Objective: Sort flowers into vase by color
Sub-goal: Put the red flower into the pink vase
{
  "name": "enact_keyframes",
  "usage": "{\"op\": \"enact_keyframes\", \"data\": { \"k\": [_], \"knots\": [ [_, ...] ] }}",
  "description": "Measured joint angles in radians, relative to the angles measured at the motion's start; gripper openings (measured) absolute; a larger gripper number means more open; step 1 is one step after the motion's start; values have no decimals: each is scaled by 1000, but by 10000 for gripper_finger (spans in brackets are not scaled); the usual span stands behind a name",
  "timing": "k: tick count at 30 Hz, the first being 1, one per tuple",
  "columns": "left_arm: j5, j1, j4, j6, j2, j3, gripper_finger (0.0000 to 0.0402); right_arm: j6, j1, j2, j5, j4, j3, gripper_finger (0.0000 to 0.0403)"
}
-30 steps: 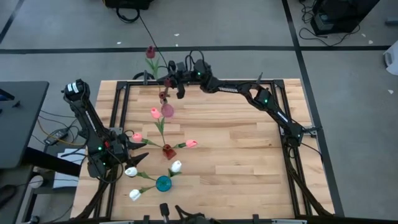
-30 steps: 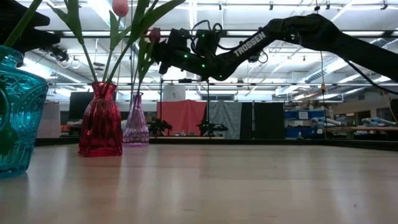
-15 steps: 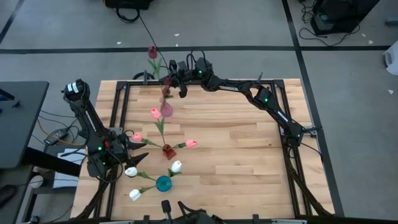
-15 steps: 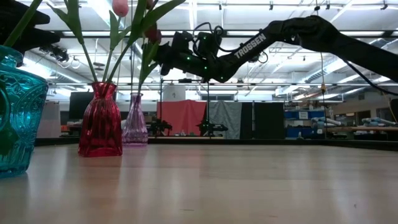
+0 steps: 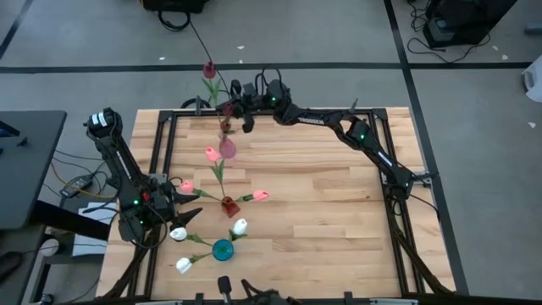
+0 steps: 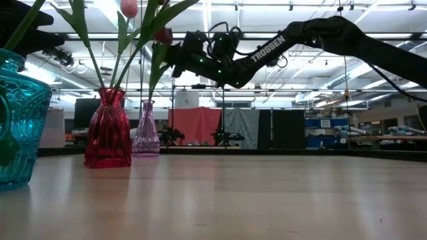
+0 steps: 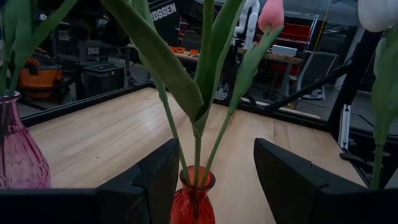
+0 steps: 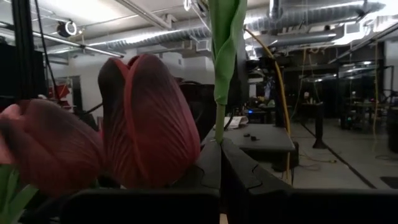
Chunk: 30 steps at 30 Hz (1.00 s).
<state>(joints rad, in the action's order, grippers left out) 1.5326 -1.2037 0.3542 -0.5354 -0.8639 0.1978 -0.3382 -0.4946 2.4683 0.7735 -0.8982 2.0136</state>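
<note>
The right hand (image 5: 240,108) reaches over the bench's far-left edge, its dark fingers pinched on the thin green stem (image 8: 217,134) of a maroon tulip (image 5: 206,70) whose head hangs out past the bench (image 5: 322,203) over the floor. The stem runs down toward the pale purple vase (image 5: 227,150), a ribbed glass piece with a narrow neck and round belly. In the right wrist view two glossy maroon heads (image 8: 154,127) sit close before the fingers, smooth-petalled and egg-shaped.

Near the middle-left stands the red vase (image 5: 229,206), faceted glass, holding three pink tulips (image 5: 261,196) on long stems with broad waxy leaves. Nearer the front edge is the teal vase (image 5: 223,249), round and patterned, with three white tulips (image 5: 240,226) splayed out from it.

The left hand (image 5: 179,209) waits at the bench's left side, its fingers spread apart with nothing between them; the left wrist view looks between them at the red vase's neck (image 7: 193,198).

The bench top is light wooden planking in a black metal frame.
</note>
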Motion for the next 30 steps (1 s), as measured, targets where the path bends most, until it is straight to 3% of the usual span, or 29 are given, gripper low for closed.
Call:
{"op": "enact_keyframes", "data": {
  "k": [17,30],
  "knots": [
    [-5,0,0,0,0,0,214,98,-1,0,6,51,0,6],
    [-10,0,1,-1,0,0,214,225,-1,1,38,241,1,18]
  ]
}}
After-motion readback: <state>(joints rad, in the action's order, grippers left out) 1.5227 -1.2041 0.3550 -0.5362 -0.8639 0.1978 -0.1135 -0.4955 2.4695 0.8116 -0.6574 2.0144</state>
